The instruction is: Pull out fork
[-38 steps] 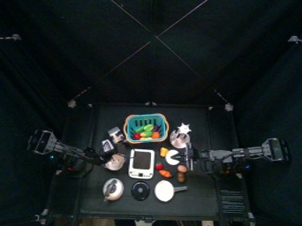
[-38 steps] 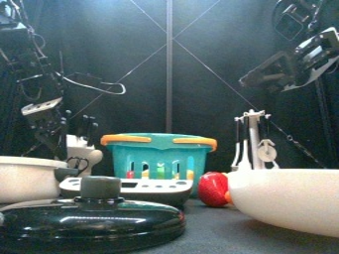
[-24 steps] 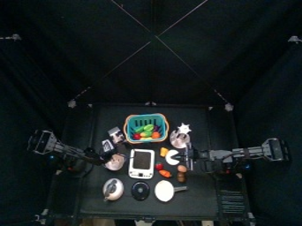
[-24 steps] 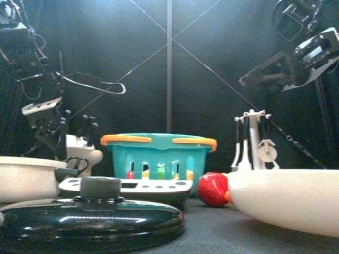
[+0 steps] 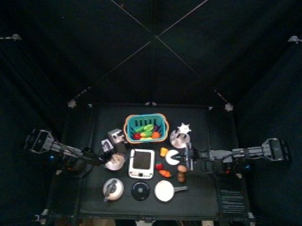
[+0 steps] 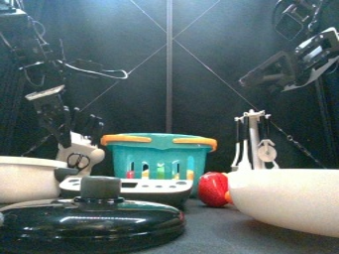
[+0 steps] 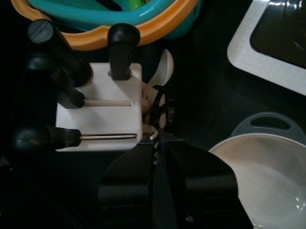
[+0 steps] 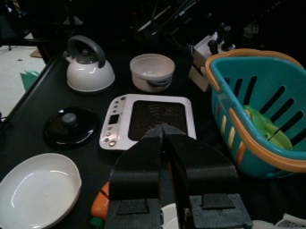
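Above the white holder (image 7: 102,112), the left gripper (image 7: 159,165) hangs with its jaws squeezed together, holding nothing. Only its wrist view shows the fork (image 7: 155,112) in the holder's edge. Across the table, the right gripper (image 8: 167,152) rests, jaws together too.

The fork (image 7: 158,106) stands in the white utensil holder (image 7: 102,112) beside the teal basket (image 7: 131,22).

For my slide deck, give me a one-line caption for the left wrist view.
Left gripper hangs shut over the white utensil block beside the teal basket.
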Robot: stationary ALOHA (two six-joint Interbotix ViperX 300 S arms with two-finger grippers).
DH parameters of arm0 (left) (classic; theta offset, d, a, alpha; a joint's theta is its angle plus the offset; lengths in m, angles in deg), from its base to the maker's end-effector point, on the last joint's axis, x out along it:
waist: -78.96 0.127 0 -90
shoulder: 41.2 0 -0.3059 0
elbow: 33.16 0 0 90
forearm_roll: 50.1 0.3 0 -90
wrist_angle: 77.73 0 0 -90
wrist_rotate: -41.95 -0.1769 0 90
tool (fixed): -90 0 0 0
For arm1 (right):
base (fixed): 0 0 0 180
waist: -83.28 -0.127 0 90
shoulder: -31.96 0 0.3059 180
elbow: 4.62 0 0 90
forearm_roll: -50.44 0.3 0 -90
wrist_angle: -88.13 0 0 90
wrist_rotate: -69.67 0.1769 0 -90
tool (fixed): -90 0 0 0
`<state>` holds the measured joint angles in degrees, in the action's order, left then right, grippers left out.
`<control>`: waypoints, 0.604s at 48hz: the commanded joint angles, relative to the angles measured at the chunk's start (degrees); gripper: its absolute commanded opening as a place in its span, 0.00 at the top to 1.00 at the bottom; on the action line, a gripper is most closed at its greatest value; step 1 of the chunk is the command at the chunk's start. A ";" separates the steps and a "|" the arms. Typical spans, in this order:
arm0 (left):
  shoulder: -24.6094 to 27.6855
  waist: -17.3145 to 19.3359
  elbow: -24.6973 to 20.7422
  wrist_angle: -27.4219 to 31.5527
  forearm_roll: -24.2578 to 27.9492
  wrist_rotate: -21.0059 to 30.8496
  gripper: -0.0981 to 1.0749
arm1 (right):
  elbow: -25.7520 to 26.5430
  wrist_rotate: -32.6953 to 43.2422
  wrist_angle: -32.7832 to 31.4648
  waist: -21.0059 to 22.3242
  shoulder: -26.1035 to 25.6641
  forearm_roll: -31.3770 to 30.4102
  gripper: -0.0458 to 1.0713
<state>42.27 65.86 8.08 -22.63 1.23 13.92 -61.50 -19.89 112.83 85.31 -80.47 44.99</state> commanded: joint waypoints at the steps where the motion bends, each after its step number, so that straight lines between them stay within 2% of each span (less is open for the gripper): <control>1: -0.62 -1.05 -1.76 0.35 0.18 0.09 0.49 | 1.05 0.00 0.18 -0.18 -0.18 0.09 0.95; 29: -0.44 -2.11 -0.88 0.35 -3.34 -0.09 0.49 | 0.97 0.00 0.26 -0.44 -0.18 0.18 0.95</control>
<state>42.00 63.93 8.08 -22.45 -2.11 13.92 -61.42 -19.89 112.83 85.04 -80.47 44.99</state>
